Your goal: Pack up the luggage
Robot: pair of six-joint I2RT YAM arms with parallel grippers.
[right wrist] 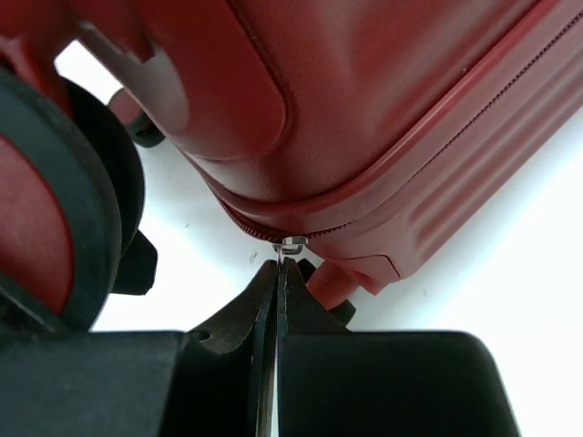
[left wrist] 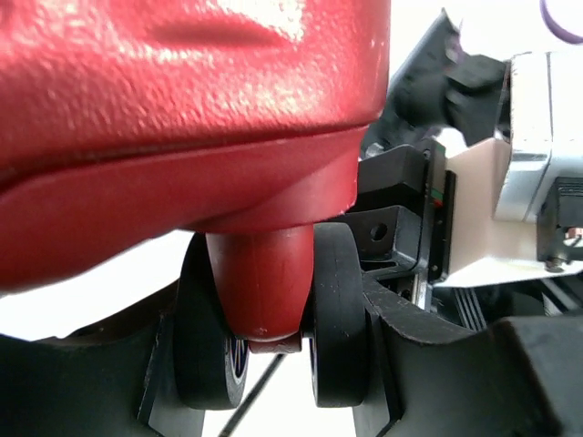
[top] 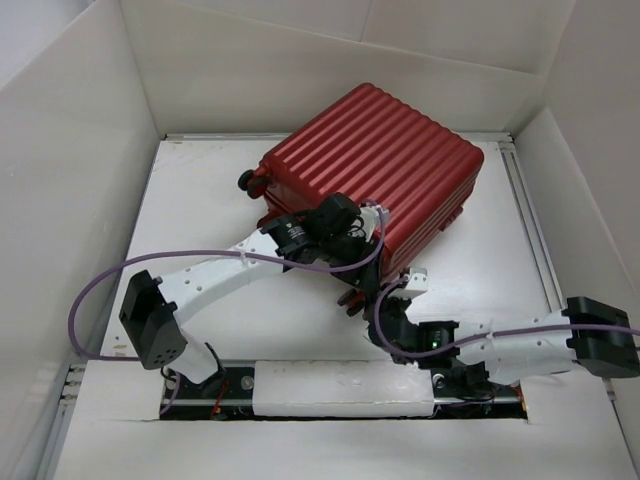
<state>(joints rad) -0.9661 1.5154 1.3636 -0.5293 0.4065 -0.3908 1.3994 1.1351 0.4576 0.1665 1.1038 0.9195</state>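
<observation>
The luggage [top: 375, 160], a dark red ribbed hard-shell suitcase, lies closed and flat on the white table [top: 200, 190], turned at an angle. Both arms reach to its near corner. My left gripper [left wrist: 273, 364] is shut around a twin black caster wheel [left wrist: 339, 309], one finger outside each tyre and the red wheel fork [left wrist: 264, 282] between them. My right gripper [right wrist: 281, 269] is shut, its tips pinching the small metal zipper pull [right wrist: 290, 245] on the zip line along the case's edge.
White walls [top: 70, 150] box in the table on three sides. Another caster [top: 247, 181] sticks out at the case's far left corner. Purple cables [top: 90, 300] loop off both arms. A white padded strip [top: 340, 388] lies along the near edge between the arm bases.
</observation>
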